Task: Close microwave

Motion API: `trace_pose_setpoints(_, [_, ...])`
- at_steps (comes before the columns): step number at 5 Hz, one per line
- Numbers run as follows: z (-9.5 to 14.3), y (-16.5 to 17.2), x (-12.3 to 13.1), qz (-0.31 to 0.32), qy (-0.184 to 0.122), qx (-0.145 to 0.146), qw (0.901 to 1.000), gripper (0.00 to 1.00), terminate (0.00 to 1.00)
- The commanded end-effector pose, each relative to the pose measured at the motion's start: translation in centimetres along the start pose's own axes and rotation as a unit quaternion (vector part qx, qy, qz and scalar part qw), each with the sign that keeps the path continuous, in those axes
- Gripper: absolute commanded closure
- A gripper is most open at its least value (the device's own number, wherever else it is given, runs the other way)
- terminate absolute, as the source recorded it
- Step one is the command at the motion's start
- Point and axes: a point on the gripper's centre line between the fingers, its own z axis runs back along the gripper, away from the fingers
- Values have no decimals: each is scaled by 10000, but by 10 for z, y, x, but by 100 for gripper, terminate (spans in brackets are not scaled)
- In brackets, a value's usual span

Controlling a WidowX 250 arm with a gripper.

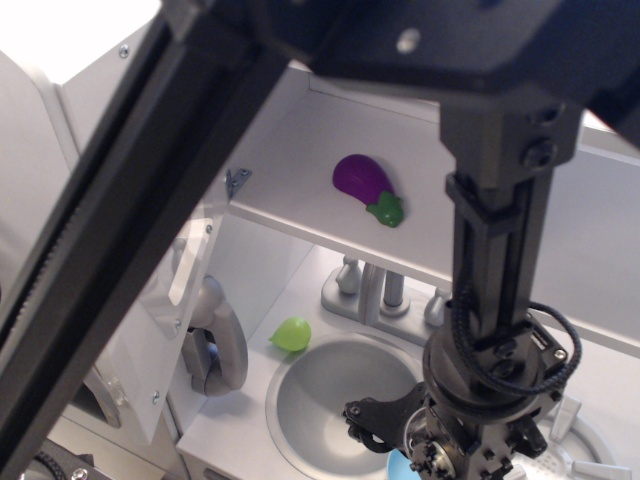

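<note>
White panels make up nearly everything you're looking down on: a toy-kitchen counter (pixel 245 415) with a round grey sink (pixel 335 405) sunk into it, a grey faucet (pixel 370 290) behind the basin, and a white shelf (pixel 300 180) above. On that shelf lies a purple eggplant (pixel 365 187) with a green cap; a small green fruit (pixel 291 334) sits on the counter just beside the sink's back rim. At your left, the microwave (pixel 165 340) shows its hinged white door, swung outward and seen nearly edge-on. You can see the open box it's hinged to, but not the window clearly. A dark diagonal beam of the arm crosses the left half of your view and hides much of that side. Something blue at the bottom edge is cut off and too partial to name. Your arm (pixel 500 250) drops from the upper right, wrist cabled, ending in the gripper (pixel 450 455) low over the sink's right side, well apart from the door. Its fingers point left over the sink, but you can't tell how wide they stand or whether they hold anything.
</note>
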Motion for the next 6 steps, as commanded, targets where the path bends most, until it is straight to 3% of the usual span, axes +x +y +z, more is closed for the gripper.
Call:
trace_pose_setpoints(1, [0, 0, 0, 0, 0, 0, 10000, 0, 0])
trace_pose_setpoints(2, [10, -4, 12, 646, 111, -154, 9977, 0, 0])
trace_pose_setpoints(3, [21, -1, 26, 1480, 351, -343, 9878, 0, 0])
trace_pose_setpoints(4, [34, 4, 40, 1829, 546, -303, 9811, 0, 0])
trace_pose_setpoints(6, [77, 28, 56, 1885, 530, -522, 9793, 0, 0])
